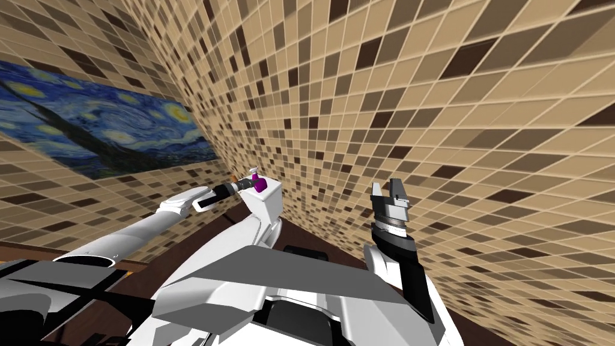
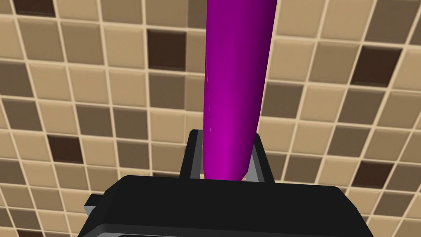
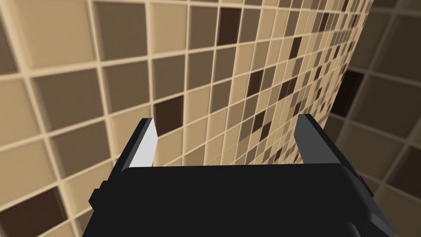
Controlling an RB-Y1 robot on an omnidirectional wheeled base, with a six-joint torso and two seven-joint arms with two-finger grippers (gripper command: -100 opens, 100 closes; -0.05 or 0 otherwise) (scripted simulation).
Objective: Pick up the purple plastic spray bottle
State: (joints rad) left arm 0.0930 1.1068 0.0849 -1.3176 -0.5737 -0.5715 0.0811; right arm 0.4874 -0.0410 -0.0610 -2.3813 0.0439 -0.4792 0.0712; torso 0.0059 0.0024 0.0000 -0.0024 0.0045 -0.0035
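Purple spray bottle (image 2: 234,82) is sitting between the left gripper's (image 2: 225,155) fingers (image 2: 195,153). Both blades are pressing its sides near the rounded end, and the body is running out past the fingertips, away from the hand. In the head view a pale nozzle is showing on top of it. A white box-shaped fixture (image 1: 270,207) is standing just under the hand; I cannot tell whether the bottle is touching it. Tan and brown tiled wall (image 2: 82,103) is lying beyond the bottle. A blue swirling painting (image 1: 96,129) is hanging well off to the hand's outer side. Right gripper (image 3: 225,125) is pointing up, fingers standing wide apart, gripping nothing.
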